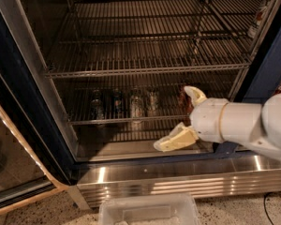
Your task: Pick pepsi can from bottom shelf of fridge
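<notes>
Pepsi can (116,102): the dark blue can standing upright on the bottom shelf, second from the left in a short row, set a little way back from the front rail.
Bottom shelf (84,123): the lowest wire rack, thin rods running front to back, with the can row across its middle.
Row neighbours: a dark can (96,105) just left of the pepsi can, and two silvery cans (136,105) just to its right.
Red can (182,100): at the right end of the shelf, partly hidden behind the claw.
Gripper (171,117): near the right end of the bottom shelf, at the front of the opening, well right of the pepsi can and not touching it.
Claw state: spread wide and holding nothing. One cream finger points up in front of the red can, and the other reaches down and left, below the shelf rail.
Arm (243,125): a thick white arm coming in from the right edge.
Fridge (154,179): door open, steel kick plate along the bottom, dark blue frame at the sides.
Upper racks (145,55): larger wire shelves above.
Plastic bin (147,210): a clear tub on the speckled floor, nearer than the kick plate.
</notes>
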Motion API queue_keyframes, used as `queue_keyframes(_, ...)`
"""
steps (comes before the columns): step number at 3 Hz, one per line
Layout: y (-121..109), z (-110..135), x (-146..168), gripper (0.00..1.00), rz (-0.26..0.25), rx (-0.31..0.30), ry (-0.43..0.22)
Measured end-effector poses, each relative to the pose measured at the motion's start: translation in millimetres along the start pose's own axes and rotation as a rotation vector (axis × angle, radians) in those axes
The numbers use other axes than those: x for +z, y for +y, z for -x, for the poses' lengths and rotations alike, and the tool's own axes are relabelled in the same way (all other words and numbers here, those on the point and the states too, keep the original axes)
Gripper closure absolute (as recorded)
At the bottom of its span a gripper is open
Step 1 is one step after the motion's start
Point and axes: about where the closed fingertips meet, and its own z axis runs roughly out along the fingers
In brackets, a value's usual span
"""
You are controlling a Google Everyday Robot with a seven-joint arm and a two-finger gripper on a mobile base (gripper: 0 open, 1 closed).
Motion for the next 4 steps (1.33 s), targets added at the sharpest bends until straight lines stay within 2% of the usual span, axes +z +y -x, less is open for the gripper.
queue_keyframes(1, 6, 2, 33, 0.0, -0.069, -0.004, -0.109)
queue_keyframes(2, 13, 28, 51, 0.0, -0.078, -0.063, -0.152)
queue_keyframes(3, 13, 28, 51, 0.0, -0.078, -0.063, -0.152)
queue_keyframes(4, 30, 27, 59, 0.0, -0.054, -0.045, -0.179)
